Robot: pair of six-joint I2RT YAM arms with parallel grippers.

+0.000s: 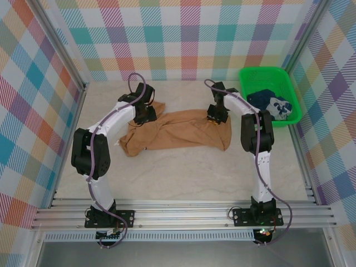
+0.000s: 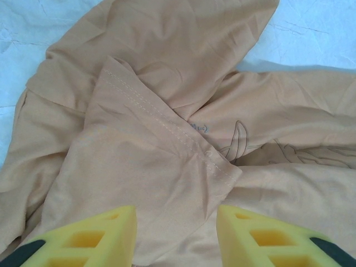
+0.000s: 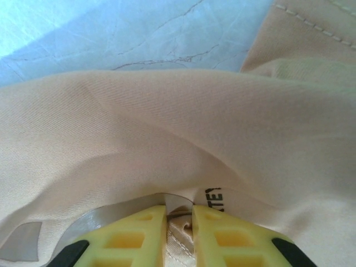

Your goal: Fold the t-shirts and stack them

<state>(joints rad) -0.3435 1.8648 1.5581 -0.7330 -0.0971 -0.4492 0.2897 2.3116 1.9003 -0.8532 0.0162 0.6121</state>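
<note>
While our right gripper [image 3: 179,212] pinches a stitched edge of the tan t-shirt [image 1: 178,132], our left gripper [image 2: 177,219] hangs spread above it; the shirt lies on the table [image 1: 183,175], long axis left to right

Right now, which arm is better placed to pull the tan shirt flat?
Right: the right fingers are shut on the tan shirt near its label; the left fingers hang open above a sleeve hem.
</note>
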